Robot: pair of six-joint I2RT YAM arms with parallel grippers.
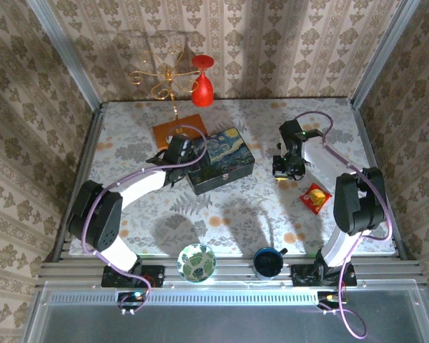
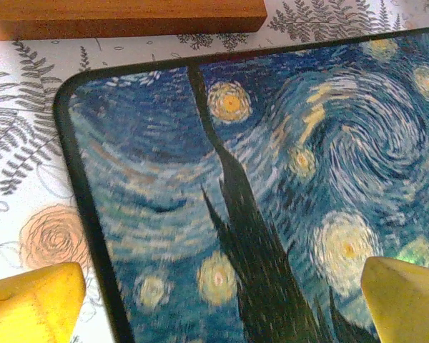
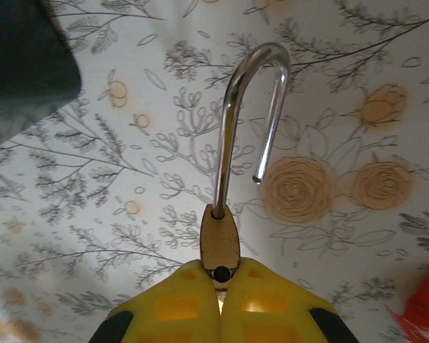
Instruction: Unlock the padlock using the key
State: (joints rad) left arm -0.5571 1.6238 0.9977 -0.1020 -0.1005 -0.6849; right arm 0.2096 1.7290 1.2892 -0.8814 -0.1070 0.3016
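Damask wallpaper and metal uprights closed in the bench [image 1: 236, 214] on three sides, and a painted blue box [image 1: 222, 161] stood near the middle of its floral cloth. Just right of that box the padlock [image 3: 219, 239] was held off the cloth. Its pale body was pinched at the lower end between the yellow fingers [image 3: 171, 307] of the right jaws, which were closed tight on it. The silvery shackle [image 3: 229, 128] was seen with one leg seated in the body and the other hanging free beside it — so the lock was judged already open and the task at or near its end. Whether a key sat in the body could not be told, since that end was covered by the fingers. At most, setting the padlock down was judged to be left.

The left jaws were spread wide and held nothing. One fingertip [image 2: 28, 304] was placed past the box's left edge, the other above its lid.

Open cloth lay between the box and a red snack packet [image 1: 314, 198] further right. More lay in front of the box, as far as a patterned bowl [image 1: 196, 261] and a dark mug [image 1: 269, 262] at the near rim. Behind the box a wooden block [image 1: 177, 128] lay close, parted from it by a strip of cloth — little room was left there.
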